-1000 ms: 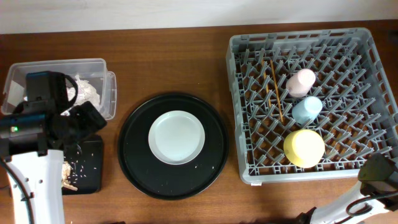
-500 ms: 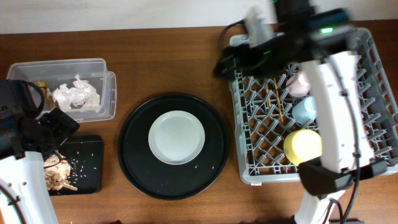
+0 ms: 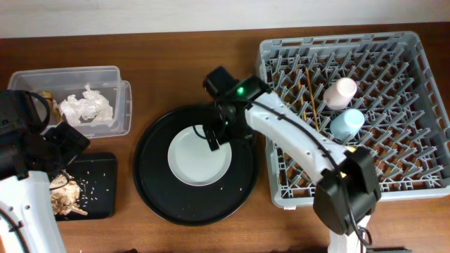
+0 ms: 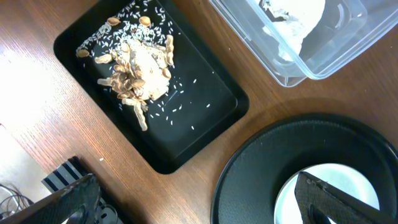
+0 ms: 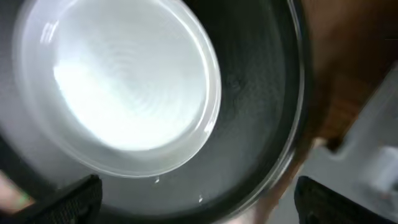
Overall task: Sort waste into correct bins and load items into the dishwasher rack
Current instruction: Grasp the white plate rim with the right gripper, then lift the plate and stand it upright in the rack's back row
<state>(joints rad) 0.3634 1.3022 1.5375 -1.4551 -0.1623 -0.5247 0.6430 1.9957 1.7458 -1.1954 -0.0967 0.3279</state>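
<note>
As the right gripper (image 3: pixel 214 138) hangs with fingers spread wide over the rim of the plate (image 3: pixel 197 158), a shallow pinch could slip. The plate would then clatter onto the tray (image 3: pixel 151 190) beneath it.

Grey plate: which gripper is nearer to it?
Right. The right gripper hovers over the grey plate at its rim; the left gripper is far off, beside the flat black tray.

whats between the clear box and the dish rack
In the overhead view, the round black tray holding the grey plate, with the right gripper over the plate's edge.
</note>
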